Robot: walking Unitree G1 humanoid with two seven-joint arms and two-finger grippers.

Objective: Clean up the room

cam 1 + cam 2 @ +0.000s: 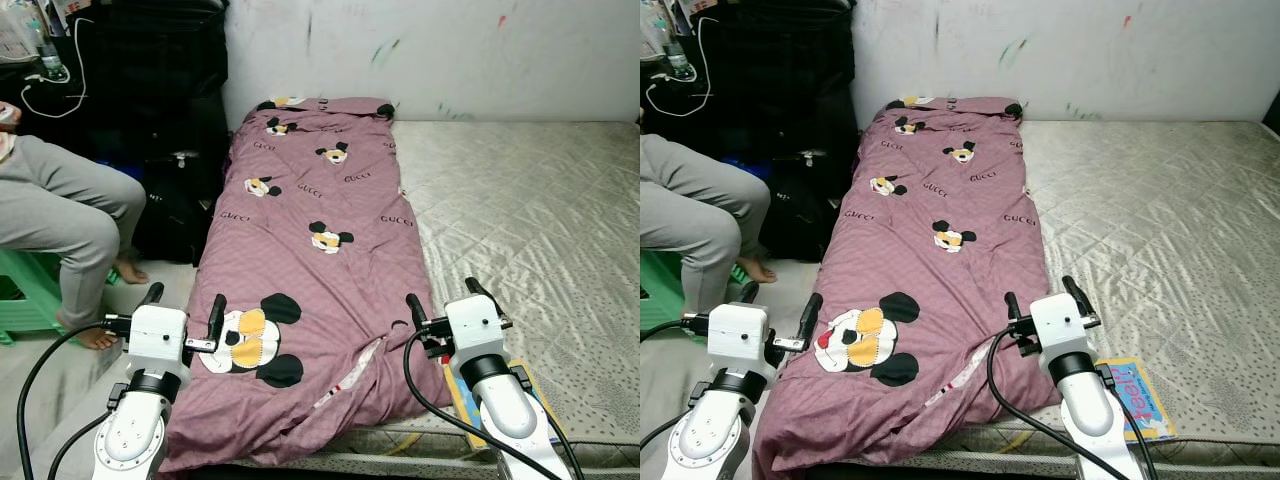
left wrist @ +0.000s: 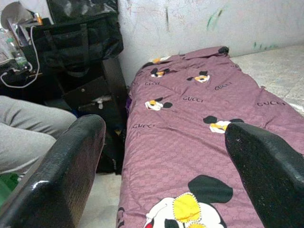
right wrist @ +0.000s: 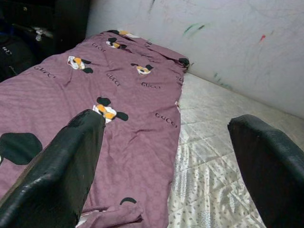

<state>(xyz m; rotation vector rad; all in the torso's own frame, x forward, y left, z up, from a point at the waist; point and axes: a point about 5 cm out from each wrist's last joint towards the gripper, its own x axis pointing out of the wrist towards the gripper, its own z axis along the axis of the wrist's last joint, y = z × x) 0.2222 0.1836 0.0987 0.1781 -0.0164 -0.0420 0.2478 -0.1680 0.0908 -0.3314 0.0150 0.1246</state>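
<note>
While the purple blanket (image 1: 315, 250) lies spread along the mattress (image 1: 530, 230) beside the wall, left gripper (image 1: 183, 308) and right gripper (image 1: 445, 298) hover over its near end, fingers apart, holding nothing.

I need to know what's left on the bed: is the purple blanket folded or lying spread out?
Folded lengthwise into a long strip: the purple blanket covers just the left side of the mattress.
</note>
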